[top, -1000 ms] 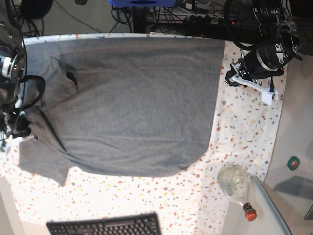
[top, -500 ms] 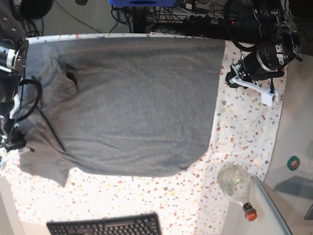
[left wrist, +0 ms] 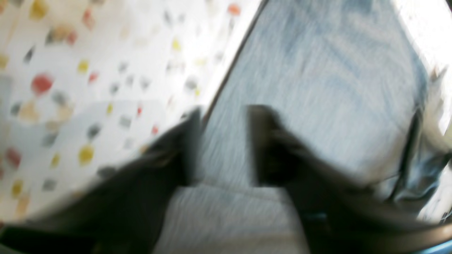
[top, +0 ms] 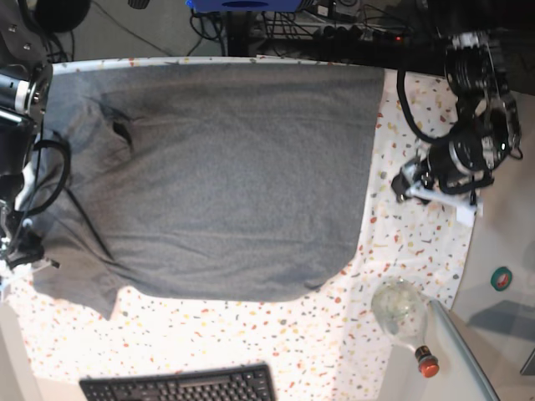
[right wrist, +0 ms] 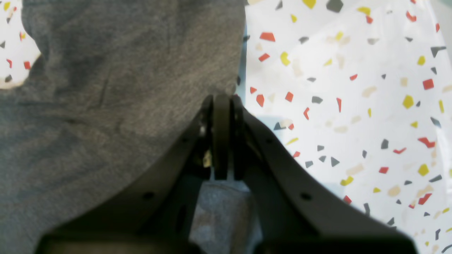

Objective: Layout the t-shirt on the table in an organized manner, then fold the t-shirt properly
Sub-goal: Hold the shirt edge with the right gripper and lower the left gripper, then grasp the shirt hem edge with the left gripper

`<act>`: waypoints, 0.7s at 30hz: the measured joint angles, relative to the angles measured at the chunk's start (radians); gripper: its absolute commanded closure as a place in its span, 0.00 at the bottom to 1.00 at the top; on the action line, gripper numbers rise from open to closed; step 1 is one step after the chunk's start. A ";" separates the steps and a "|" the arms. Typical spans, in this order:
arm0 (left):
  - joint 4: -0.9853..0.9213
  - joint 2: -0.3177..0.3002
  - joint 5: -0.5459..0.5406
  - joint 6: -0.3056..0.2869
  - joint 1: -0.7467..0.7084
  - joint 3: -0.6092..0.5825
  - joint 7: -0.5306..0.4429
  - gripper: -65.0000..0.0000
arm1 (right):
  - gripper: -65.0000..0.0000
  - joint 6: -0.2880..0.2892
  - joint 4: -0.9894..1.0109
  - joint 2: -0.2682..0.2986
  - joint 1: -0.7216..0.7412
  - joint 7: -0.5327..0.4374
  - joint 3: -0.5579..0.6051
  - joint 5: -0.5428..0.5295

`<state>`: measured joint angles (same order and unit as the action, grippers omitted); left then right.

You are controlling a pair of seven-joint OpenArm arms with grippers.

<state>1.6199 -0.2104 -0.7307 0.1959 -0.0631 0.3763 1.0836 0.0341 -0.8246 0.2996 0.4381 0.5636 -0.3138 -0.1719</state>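
**Shirt spread out, folding not yet begun**

Base view: 1 heather-grey t-shirt (top: 217, 180) lies spread across the speckled surface (top: 418, 242), covering most of it. Its body looks largely flat, with some wrinkling near the collar and the near sleeve bunched. The right end effector (top: 21, 251) sits at that sleeve edge, while the left end effector (top: 410, 185) hangs over bare cloth just beside the hem. I judge the layout to be nearly finished; no fold is made, so the whole folding stage remains. Also on the surface: 1 keyboard (top: 180, 386) and 1 glass bottle (top: 401, 313) with a red cap.

Left wrist view: heavily blurred. The left end effector (left wrist: 222, 144) has its jaws apart, with grey fabric (left wrist: 317, 70) showing between and beyond them; nothing appears gripped.

Right wrist view: the right end effector (right wrist: 221, 106) has its jaws pressed together at the t-shirt (right wrist: 116, 88) edge. Whether fabric is pinched, I cannot tell.
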 measured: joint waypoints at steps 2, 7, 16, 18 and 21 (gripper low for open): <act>-0.062 0.000 0.005 -0.002 0.053 -0.006 -0.003 0.11 | 1.00 0.000 0.000 0.000 -0.001 0.003 0.000 -0.005; -0.267 0.005 0.003 0.004 0.177 -0.032 -0.012 0.02 | 1.00 0.000 0.000 -0.001 0.000 0.000 0.000 -0.004; -0.637 0.001 -0.003 -0.002 0.386 -0.254 -0.141 0.18 | 1.00 0.000 0.000 0.002 -0.001 -0.002 0.000 0.003; -0.704 -0.009 -0.004 -0.003 0.421 -0.309 -0.153 0.18 | 1.00 0.000 0.000 0.000 0.000 -0.002 0.000 -0.002; -0.795 -0.012 -0.004 -0.002 0.482 -0.388 -0.213 0.18 | 1.00 0.001 0.000 0.000 -0.001 -0.002 -0.002 -0.003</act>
<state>0.8253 -0.2226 -0.7345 0.1936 0.4191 -0.0116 0.8703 0.0349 -0.8246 0.2993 0.4374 0.5617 -0.3153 -0.1753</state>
